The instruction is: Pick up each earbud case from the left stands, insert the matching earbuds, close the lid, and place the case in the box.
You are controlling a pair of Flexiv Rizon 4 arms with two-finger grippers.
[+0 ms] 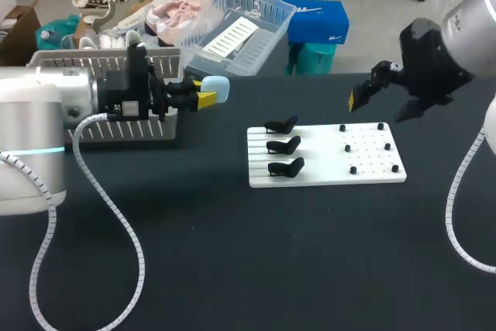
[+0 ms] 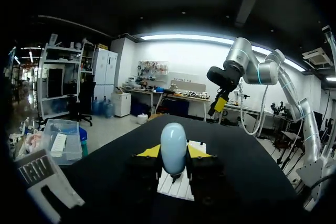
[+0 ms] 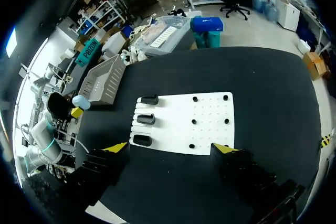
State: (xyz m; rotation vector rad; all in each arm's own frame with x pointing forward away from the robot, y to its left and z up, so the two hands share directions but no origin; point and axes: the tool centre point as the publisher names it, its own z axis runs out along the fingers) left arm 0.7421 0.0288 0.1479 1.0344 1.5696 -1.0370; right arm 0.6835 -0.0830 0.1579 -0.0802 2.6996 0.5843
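My left gripper (image 1: 208,94) is shut on a light blue earbud case (image 1: 218,87), held in the air just right of the grey basket (image 1: 93,60). In the left wrist view the closed case (image 2: 173,153) stands upright between the yellow fingertips (image 2: 149,151). The white board (image 1: 325,176) carries three empty black stands (image 1: 284,145) on its left side and several small black pegs (image 1: 364,147) on its right. My right gripper (image 1: 380,102) hangs open above the board's far right corner. From the right wrist view it is high over the board (image 3: 210,124), its fingertips (image 3: 116,148) spread wide with nothing between them.
The grey slatted basket (image 3: 102,82) stands at the table's far left edge, close behind the left gripper. The left arm's white cable (image 1: 116,215) loops across the table's left front. The board (image 2: 178,184) lies below and ahead of the left gripper.
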